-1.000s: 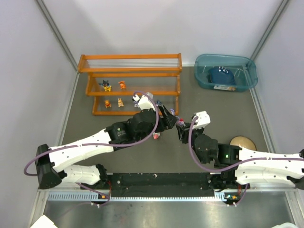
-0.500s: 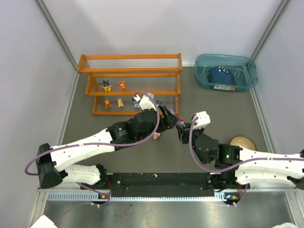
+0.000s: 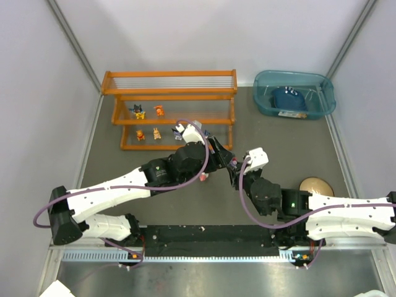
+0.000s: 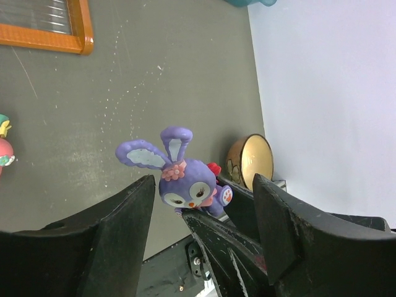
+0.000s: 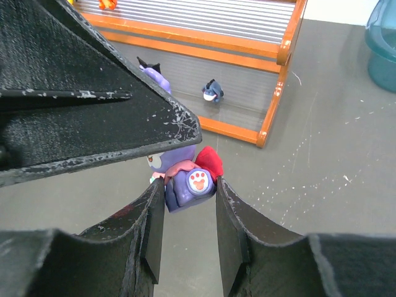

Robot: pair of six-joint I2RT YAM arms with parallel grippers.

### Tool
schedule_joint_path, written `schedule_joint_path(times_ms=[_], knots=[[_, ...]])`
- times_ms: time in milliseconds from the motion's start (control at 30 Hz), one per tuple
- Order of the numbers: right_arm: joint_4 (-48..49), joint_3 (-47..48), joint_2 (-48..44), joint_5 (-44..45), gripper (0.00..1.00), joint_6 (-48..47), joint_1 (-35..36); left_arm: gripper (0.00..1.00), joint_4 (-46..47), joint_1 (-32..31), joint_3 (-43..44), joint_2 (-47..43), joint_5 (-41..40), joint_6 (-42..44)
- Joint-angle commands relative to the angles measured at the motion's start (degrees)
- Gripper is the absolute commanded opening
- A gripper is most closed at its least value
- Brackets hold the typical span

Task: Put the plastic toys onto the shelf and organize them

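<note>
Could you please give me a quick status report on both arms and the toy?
Right pincer shut on purple bunny. Left pincer open, straddling it, no contact seen. Nothing seen blocking the shelf.

I count eight plastic toys: one black-yellow toy (image 3: 137, 112), one orange toy (image 3: 159, 111), one yellow-orange toy (image 3: 140, 134), one tan toy (image 3: 156, 132), one dark purple toy (image 5: 153, 75), one navy toy (image 5: 212, 91), one purple bunny (image 4: 185, 182) and one pink toy (image 4: 4, 153). There is one shelf (image 3: 170, 97), and it has three tiers. I see one teal bin (image 3: 263, 99), one dark blue object (image 3: 288, 98) and one golden bowl (image 4: 250, 158). My grippers are two: left gripper (image 4: 204, 185) and right gripper (image 5: 189, 185).
</note>
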Motion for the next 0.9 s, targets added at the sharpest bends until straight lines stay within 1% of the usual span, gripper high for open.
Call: schedule_joint_path(times_ms=[0,433,867], knots=[[4.1,2.0,0.0,2.0,0.0,-1.8,1.3,0.69,2.2,-0.3,1.3,0.0,0.6,-0.8],[5.0,2.0,-0.2,4.3,0.0,-3.2,2.3,0.67,2.2,-0.3,1.3,0.8,1.5,-1.4],[4.9,1.8,-0.7,4.6,0.0,-3.1,2.8,0.55,2.3,-0.3,0.6,0.5,1.6,-2.0]])
